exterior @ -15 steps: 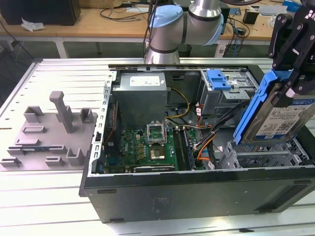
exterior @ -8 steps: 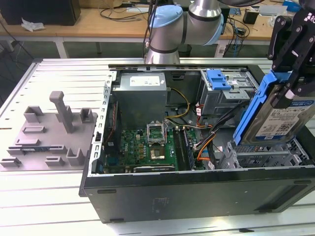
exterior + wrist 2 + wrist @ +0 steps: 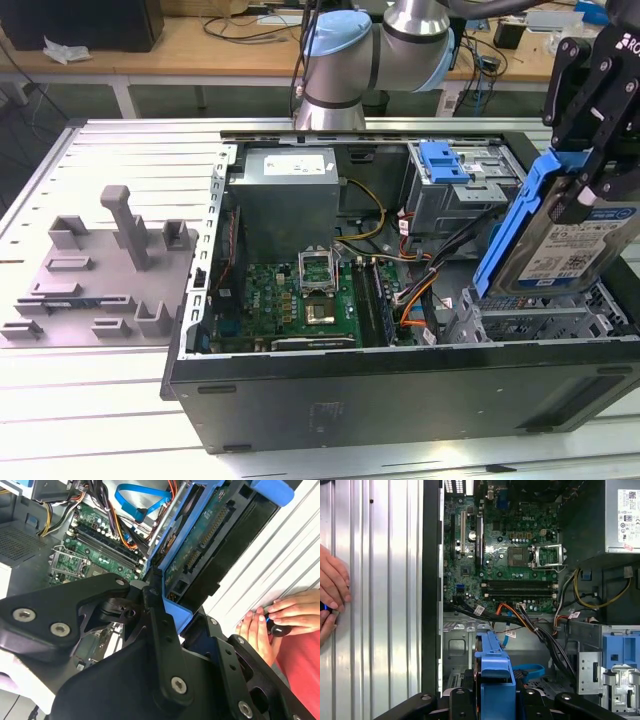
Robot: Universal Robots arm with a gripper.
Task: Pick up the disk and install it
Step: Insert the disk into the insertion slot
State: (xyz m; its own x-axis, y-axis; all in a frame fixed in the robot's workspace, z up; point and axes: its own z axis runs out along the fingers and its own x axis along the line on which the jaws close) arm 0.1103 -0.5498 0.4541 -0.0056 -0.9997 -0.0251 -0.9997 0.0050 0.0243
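Pincer [image 3: 585,175] clamping the disk [image 3: 570,250], tilted above the bay [image 3: 540,320] at the exterior view's right, I risk snagging nearby cables [image 3: 445,245].

Light is bright and even from overhead in everything I see, and the ribbed metal surface [image 3: 385,605] glares nearly white in both wrist views. Shadows inside the computer case [image 3: 400,375] are soft, the motherboard [image 3: 510,555] gives small glints, and the hand [image 3: 172,602] reads as a dark mass up close.
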